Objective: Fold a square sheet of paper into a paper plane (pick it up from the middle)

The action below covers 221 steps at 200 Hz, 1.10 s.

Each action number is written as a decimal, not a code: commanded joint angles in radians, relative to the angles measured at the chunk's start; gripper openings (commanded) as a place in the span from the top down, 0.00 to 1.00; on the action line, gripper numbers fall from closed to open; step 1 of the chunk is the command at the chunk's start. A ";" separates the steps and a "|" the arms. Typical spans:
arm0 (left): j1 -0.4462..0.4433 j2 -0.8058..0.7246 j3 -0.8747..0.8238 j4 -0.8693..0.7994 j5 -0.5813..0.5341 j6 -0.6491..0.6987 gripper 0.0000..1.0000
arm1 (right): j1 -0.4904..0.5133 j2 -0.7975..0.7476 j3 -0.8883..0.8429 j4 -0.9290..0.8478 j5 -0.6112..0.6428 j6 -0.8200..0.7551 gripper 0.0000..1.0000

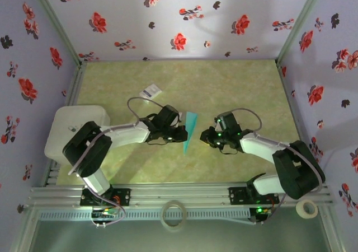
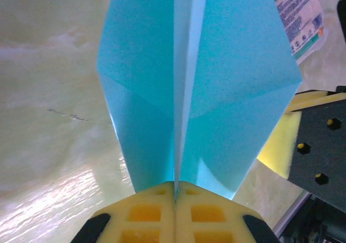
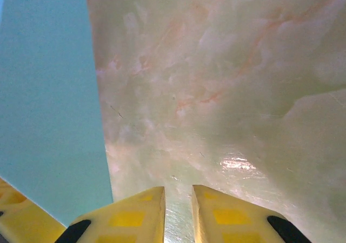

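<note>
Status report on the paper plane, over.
Left gripper shut on the paper plane. Right gripper open, empty, beside it. Small printed card farther back, apart from both.

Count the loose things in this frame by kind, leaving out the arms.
Teal paper plane: 1
Small printed card: 1
Tape rolls: 2
White box: 1
Total: 5
</note>
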 commanded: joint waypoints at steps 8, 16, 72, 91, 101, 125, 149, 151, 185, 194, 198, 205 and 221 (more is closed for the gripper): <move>-0.005 -0.062 -0.039 -0.031 -0.080 0.014 1.00 | 0.007 -0.042 -0.021 -0.008 0.049 0.012 0.77; -0.005 -0.073 -0.048 -0.032 -0.092 0.009 1.00 | 0.007 -0.049 -0.024 -0.009 0.054 0.014 0.76; -0.005 -0.166 -0.107 -0.070 -0.205 -0.010 1.00 | 0.007 -0.096 -0.041 -0.021 0.100 0.023 0.71; -0.005 -0.193 -0.120 -0.079 -0.233 -0.012 1.00 | 0.007 -0.117 -0.040 -0.036 0.123 0.023 0.69; -0.005 -0.206 -0.128 -0.084 -0.248 -0.013 1.00 | 0.007 -0.128 -0.041 -0.043 0.137 0.022 0.66; -0.005 -0.238 -0.142 -0.108 -0.293 -0.016 1.00 | 0.006 -0.156 -0.045 -0.067 0.172 0.019 0.63; -0.005 -0.265 -0.153 -0.144 -0.354 -0.022 1.00 | 0.004 -0.189 -0.038 -0.107 0.202 0.011 0.60; -0.005 -0.267 -0.154 -0.148 -0.361 -0.022 1.00 | 0.004 -0.191 -0.038 -0.111 0.204 0.010 0.60; -0.005 -0.269 -0.150 -0.200 -0.409 -0.027 1.00 | 0.001 -0.248 -0.055 -0.141 0.259 0.018 0.53; -0.006 -0.266 -0.146 -0.214 -0.412 -0.027 1.00 | 0.001 -0.263 -0.064 -0.139 0.268 0.023 0.51; -0.005 -0.264 -0.145 -0.219 -0.414 -0.028 1.00 | 0.001 -0.269 -0.066 -0.139 0.274 0.024 0.50; -0.005 -0.264 -0.147 -0.223 -0.417 -0.030 1.00 | -0.001 -0.277 -0.069 -0.143 0.284 0.028 0.48; -0.005 -0.264 -0.155 -0.223 -0.422 -0.036 1.00 | -0.004 -0.293 -0.070 -0.156 0.302 0.033 0.46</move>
